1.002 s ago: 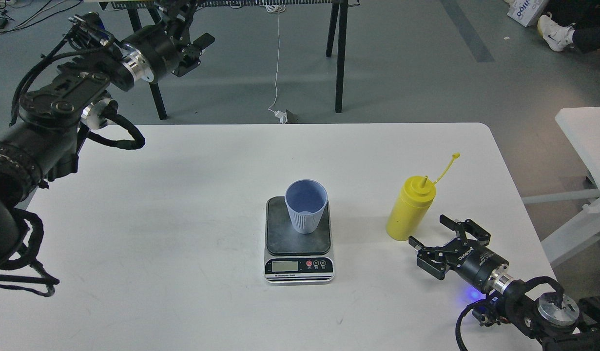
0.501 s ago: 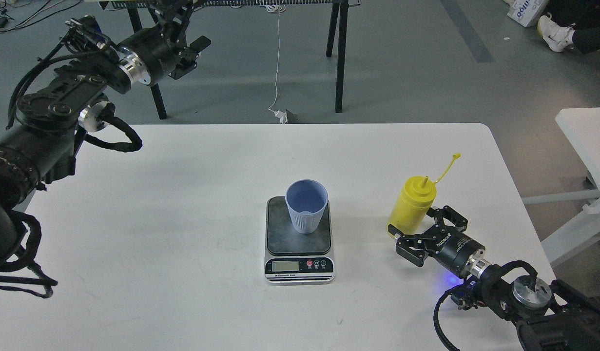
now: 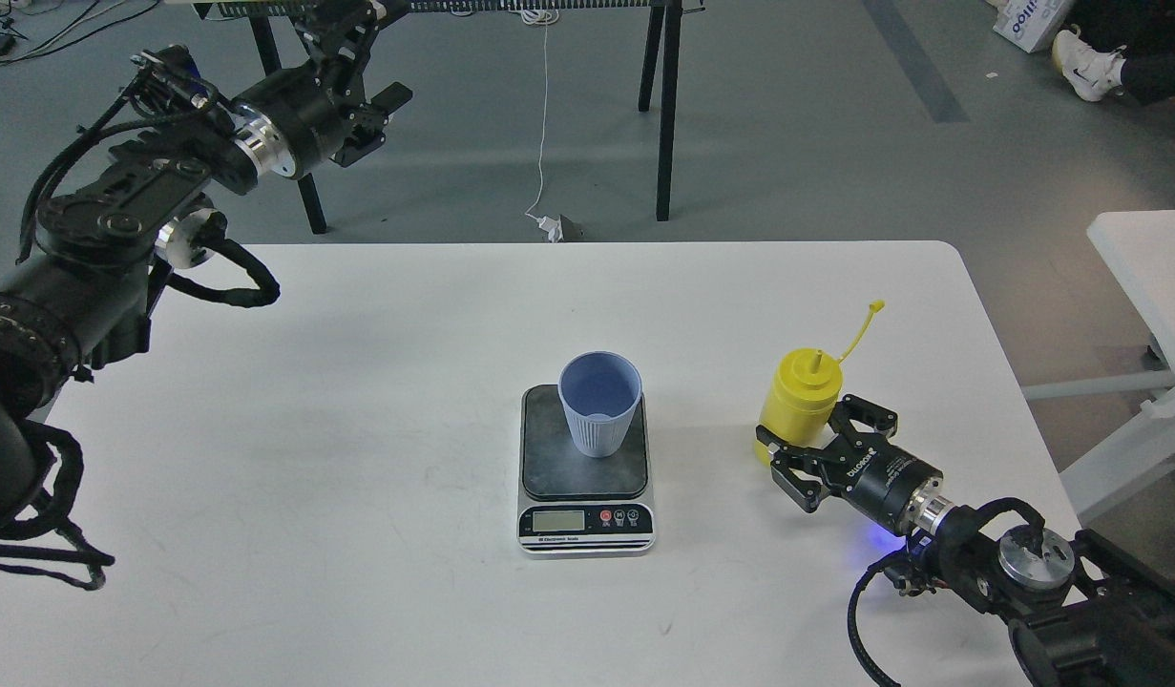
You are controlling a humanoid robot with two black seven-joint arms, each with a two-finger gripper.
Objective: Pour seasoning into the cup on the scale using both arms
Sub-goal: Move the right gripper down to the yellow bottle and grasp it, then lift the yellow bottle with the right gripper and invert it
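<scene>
Yellow bottle upright on white table, right of scale, well apart from it. Right gripper at bottle's lower body, 2 fingers spread wide, 1 each side; contact unclear. Blue cup upright on scale platform. Left gripper raised beyond table's far left edge; finger state cannot tell.

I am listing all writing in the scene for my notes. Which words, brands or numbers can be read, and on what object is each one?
Right gripper: white brand lettering on its body, too small to read.
Scale: a line of print under the display, too blurred to read; the LCD shows no readable digits.
Box on the floor, top right: blue letters, cut off and unreadable.
</scene>
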